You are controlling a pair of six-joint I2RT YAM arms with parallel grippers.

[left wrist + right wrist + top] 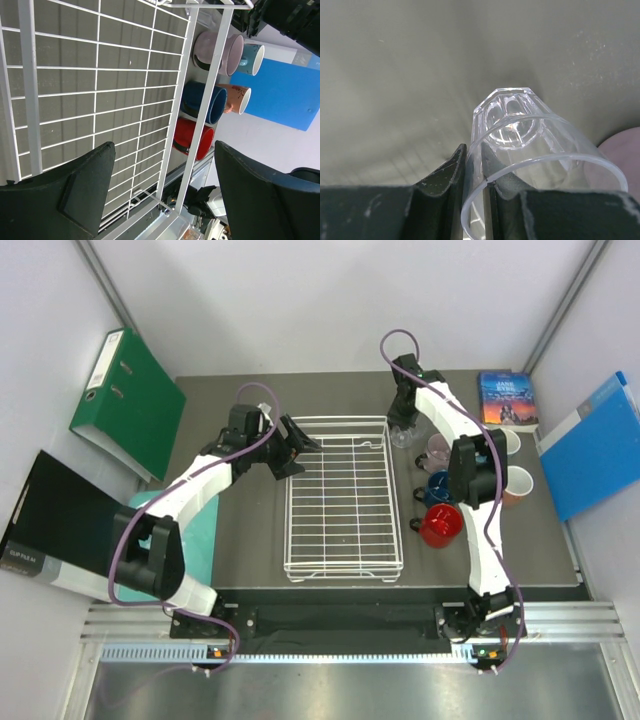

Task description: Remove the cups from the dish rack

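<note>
Currently: dish rack [343,498], frame centre, holds no cups. Five mugs sit on the table [250,540] to its right: red mug [440,525], dark blue mug [438,488], mauve-pink mug [437,448], light blue mug [510,442], salmon-orange mug [517,483]. Glass tumbler [520,130], off the rack's upper-right corner, has its wall pinched by the right gripper [475,170] (touchdown unclear). Left gripper [162,160]: fingers spread, empty, at the rack's upper-left edge. Remaining, probably: release the tumbler.

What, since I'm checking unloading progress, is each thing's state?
dish rack: empty of cups.
clear glass tumbler: outside rack, gripped at rim.
right gripper: shut on the tumbler.
left gripper: open, empty, at rack's edge.
red mug: upright on table.
dark blue mug: upright on table.
mauve-pink mug: upright on table.
light blue mug: upright on table.
salmon-orange mug: upright on table.
</note>
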